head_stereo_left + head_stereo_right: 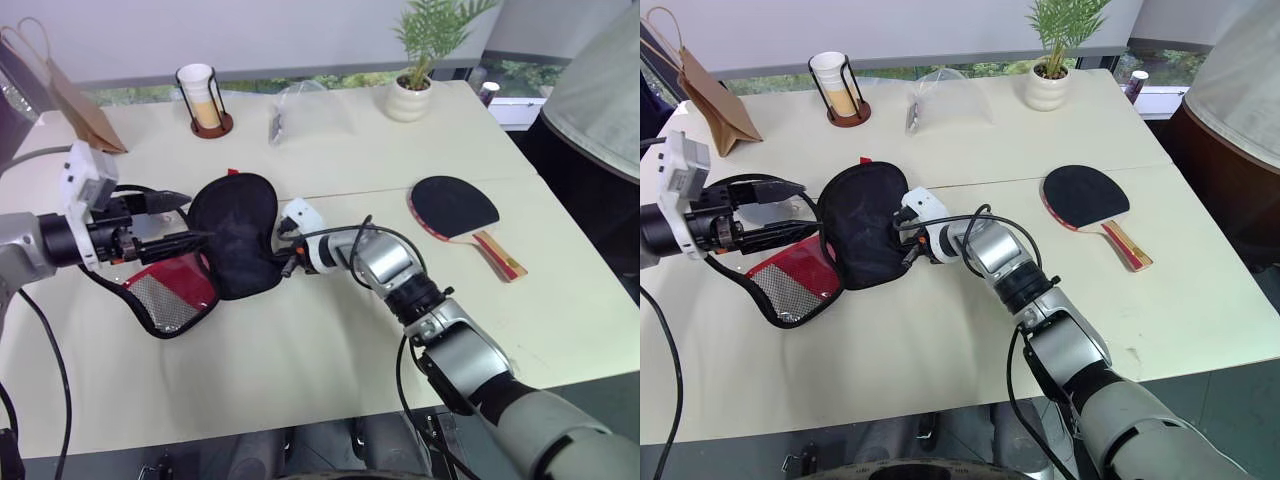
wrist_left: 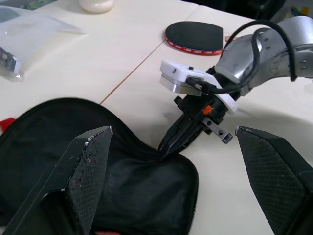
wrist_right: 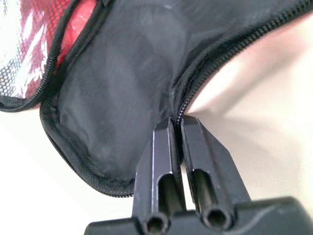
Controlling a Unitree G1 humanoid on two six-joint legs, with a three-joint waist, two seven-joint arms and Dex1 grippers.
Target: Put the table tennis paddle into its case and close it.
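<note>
- The case (image 1: 235,235) lies open on the cream worktop (image 1: 330,350), its black half spread flat and its red mesh-pocket half (image 1: 172,290) folded out toward the robot's left.
- The right gripper (image 3: 177,128) has its fingers pressed together on the case's zipper rim at the narrow neck; in the right wrist view the fabric edge runs in between the fingertips, so how much cloth is pinched is hidden.
- The left gripper (image 1: 170,222) hovers over the case's left side with its fingers (image 2: 90,161) spread wide and nothing between them. From the head views its lower finger seems to lie on or just above the black fabric; contact cannot be told.
- The paddle (image 1: 455,210) lies flat on the worktop to the robot's right, well apart from the case, black face up, handle pointing toward the near right edge.
- The red panel shows white marks, too small and unclear to tell whether they are a logo or glare.
- At the far edge stand a cup in a holder (image 1: 205,98), a clear plastic bag (image 1: 300,110), a potted plant (image 1: 415,60) and a brown paper bag (image 1: 70,95), which is cut off at the left.
</note>
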